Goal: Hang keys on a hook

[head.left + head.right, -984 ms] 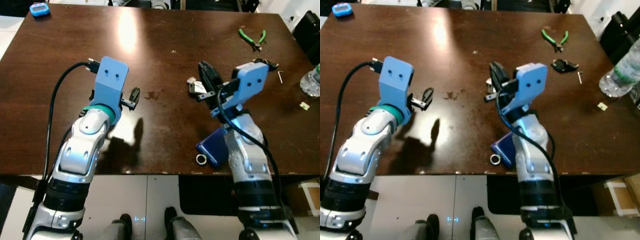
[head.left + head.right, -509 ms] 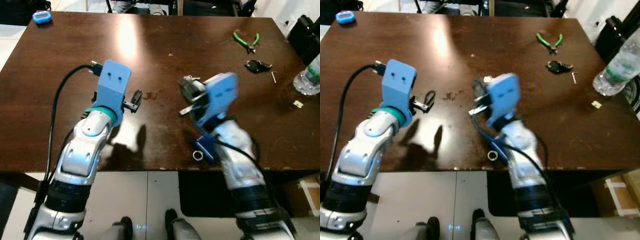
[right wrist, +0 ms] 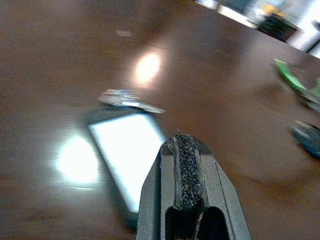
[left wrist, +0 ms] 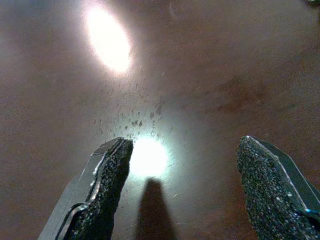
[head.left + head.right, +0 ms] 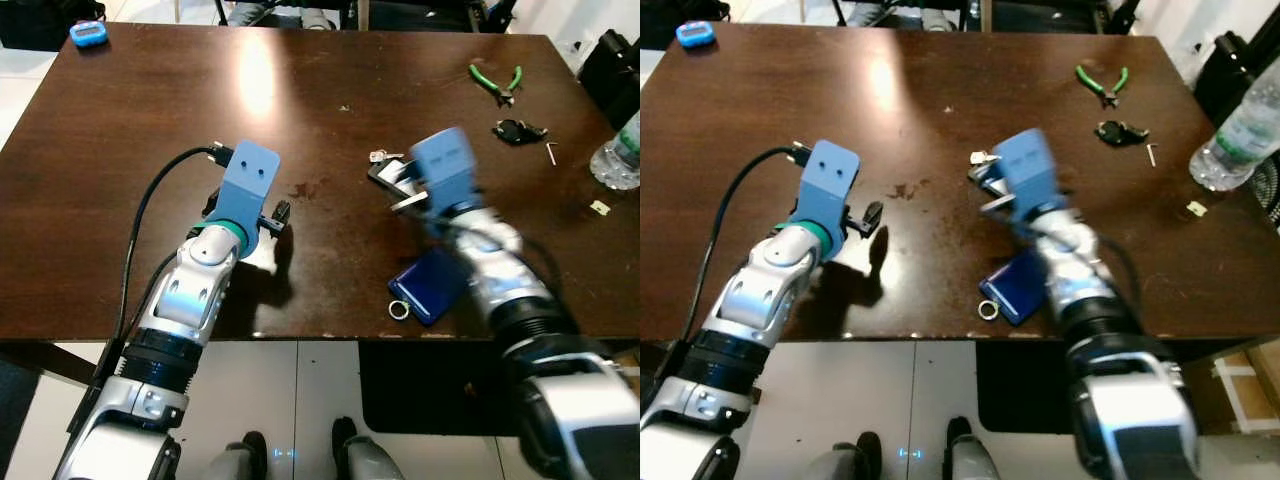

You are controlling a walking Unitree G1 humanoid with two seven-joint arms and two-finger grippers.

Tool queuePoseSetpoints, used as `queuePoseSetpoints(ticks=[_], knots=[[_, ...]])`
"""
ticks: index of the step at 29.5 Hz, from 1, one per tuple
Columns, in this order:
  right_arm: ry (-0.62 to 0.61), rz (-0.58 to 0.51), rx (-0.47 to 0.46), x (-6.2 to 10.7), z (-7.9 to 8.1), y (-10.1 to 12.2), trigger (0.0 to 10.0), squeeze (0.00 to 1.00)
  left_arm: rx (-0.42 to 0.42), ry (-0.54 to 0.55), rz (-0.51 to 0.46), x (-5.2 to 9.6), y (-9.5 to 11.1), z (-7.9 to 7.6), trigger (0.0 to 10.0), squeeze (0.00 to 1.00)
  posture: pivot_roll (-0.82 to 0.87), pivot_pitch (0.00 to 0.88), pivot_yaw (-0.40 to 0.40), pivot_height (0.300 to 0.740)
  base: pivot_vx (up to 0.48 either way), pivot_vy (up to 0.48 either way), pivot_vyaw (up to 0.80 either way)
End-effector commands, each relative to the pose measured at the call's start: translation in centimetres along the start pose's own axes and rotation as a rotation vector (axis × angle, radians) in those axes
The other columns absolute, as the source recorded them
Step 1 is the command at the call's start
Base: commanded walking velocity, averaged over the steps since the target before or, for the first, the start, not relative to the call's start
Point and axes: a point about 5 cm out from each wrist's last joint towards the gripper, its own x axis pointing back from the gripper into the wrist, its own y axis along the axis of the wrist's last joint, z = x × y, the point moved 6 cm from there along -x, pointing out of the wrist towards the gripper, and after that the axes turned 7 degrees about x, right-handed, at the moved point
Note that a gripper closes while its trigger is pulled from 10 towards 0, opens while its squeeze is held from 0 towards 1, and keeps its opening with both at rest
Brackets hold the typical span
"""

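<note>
I see the dark brown wooden table (image 5: 120,150) under both arms; my right arm is smeared with motion blur, so its outline is hard to read. The right gripper (image 3: 182,165) has its two black fingers pressed flat together with nothing between them. Just past those fingertips lies a flat black phone with a glaring screen (image 3: 130,155), and the small silver keys (image 3: 127,98) rest touching the phone's far edge, apart from the fingers. The left gripper (image 4: 187,185) hangs spread wide over bare wood, far from the keys. A blue wallet with a metal ring (image 5: 428,286) lies behind the right fingers, beside that forearm. Since half a second ago the right gripper has swung away from the robot's midline, uncovering the wallet.
</note>
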Motion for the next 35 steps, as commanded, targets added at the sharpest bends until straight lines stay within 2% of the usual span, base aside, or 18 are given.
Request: queuePoseSetpoints(ticks=[1,2,3,5,6,7,8,9,10,11,13,14,16,17,18,22,25,35], knots=[[0.003,0.033,-0.033,0.1,0.3,-1.1,10.0,0.00,-0.012,-0.004,-0.002,-0.1,-0.2,-0.3,10.0,0.00,-0.15,0.253,0.068,0.740,0.000,0.000,0.00],[-0.021,-0.068,-0.149,0.2,-0.3,0.8,10.0,0.00,0.001,-0.006,-0.066,0.1,1.2,-0.4,10.0,0.00,-0.17,0.239,0.070,0.740,0.000,0.000,0.00],[-0.021,-0.068,-0.149,0.2,-0.3,0.8,10.0,0.00,0.001,-0.006,-0.066,0.1,1.2,-0.4,10.0,0.00,-0.17,0.239,0.070,0.740,0.000,0.000,0.00],[-0.050,-0.264,-0.304,1.4,-1.1,4.1,10.0,0.00,0.026,-0.007,-0.235,1.6,4.9,-0.2,10.0,0.00,-0.17,0.211,0.070,0.740,0.000,0.000,0.00],[-0.051,-0.338,-0.339,2.3,-1.0,5.3,10.0,0.00,0.032,-0.011,-0.307,2.4,6.3,-0.1,10.0,0.00,-0.17,0.203,0.072,0.740,0.000,0.000,0.00],[-0.051,-0.338,-0.339,2.3,-1.0,5.3,10.0,0.00,0.032,-0.011,-0.307,2.4,6.3,-0.1,10.0,0.00,-0.17,0.203,0.072,0.740,0.000,0.000,0.00],[-0.041,-0.395,-0.341,3.3,-0.2,6.5,10.0,0.00,0.036,-0.010,-0.353,3.4,7.2,0.2,10.0,0.00,-0.18,0.188,0.072,0.740,0.000,0.000,0.00],[-0.041,-0.395,-0.341,3.3,-0.2,6.5,10.0,0.00,0.036,-0.010,-0.353,3.4,7.2,0.2,10.0,0.00,-0.18,0.188,0.072,0.740,0.000,0.000,0.00],[-0.034,-0.429,-0.344,4.1,0.3,7.3,10.0,0.00,0.037,-0.009,-0.378,4.0,7.7,0.4,10.0,0.00,-0.18,0.188,0.072,0.740,0.000,0.000,0.00],[-0.034,-0.429,-0.344,4.1,0.3,7.3,10.0,0.00,0.037,-0.009,-0.378,4.0,7.7,0.4,10.0,0.00,-0.18,0.188,0.072,0.740,0.000,0.000,0.00],[-0.015,-0.458,-0.327,5.5,1.9,8.1,10.0,0.00,0.042,0.010,-0.393,5.0,7.8,1.0,10.0,0.00,-0.18,0.146,0.074,0.740,0.000,0.000,0.00],[-0.015,-0.458,-0.327,5.5,1.9,8.1,10.0,0.00,0.042,0.010,-0.393,5.0,7.8,1.0,10.0,0.00,-0.18,0.146,0.074,0.740,0.000,0.000,0.00],[-0.008,-0.457,-0.328,6.0,3.0,8.1,10.0,0.00,0.094,0.018,-0.402,5.5,7.7,1.1,10.0,0.00,-0.19,0.130,0.073,0.740,0.000,0.000,0.00],[-0.008,-0.457,-0.328,6.0,3.0,8.1,10.0,0.00,0.094,0.018,-0.402,5.5,7.7,1.1,10.0,0.00,-0.19,0.130,0.073,0.740,0.000,0.000,0.00],[-0.003,-0.452,-0.347,6.6,4.2,7.6,10.0,0.00,0.097,0.043,-0.376,5.4,6.5,0.7,10.0,0.00,-0.20,0.087,0.073,0.740,0.000,0.000,0.00],[-0.002,-0.451,-0.353,6.7,4.5,7.5,10.0,0.00,0.097,0.049,-0.375,5.4,6.3,0.5,10.0,0.00,-0.20,0.087,0.073,0.740,0.000,0.000,0.00],[0.004,-0.447,-0.352,7.4,5.1,7.3,10.0,0.00,0.120,0.042,-0.367,5.6,5.6,0.3,10.0,0.00,-0.22,0.045,0.086,0.740,0.000,0.000,0.00],[-0.027,-0.416,-0.328,7.5,4.4,6.7,10.0,0.00,0.162,0.029,-0.319,5.1,4.6,-0.3,10.0,0.00,-0.22,0.032,0.090,0.740,0.000,0.000,0.00]])
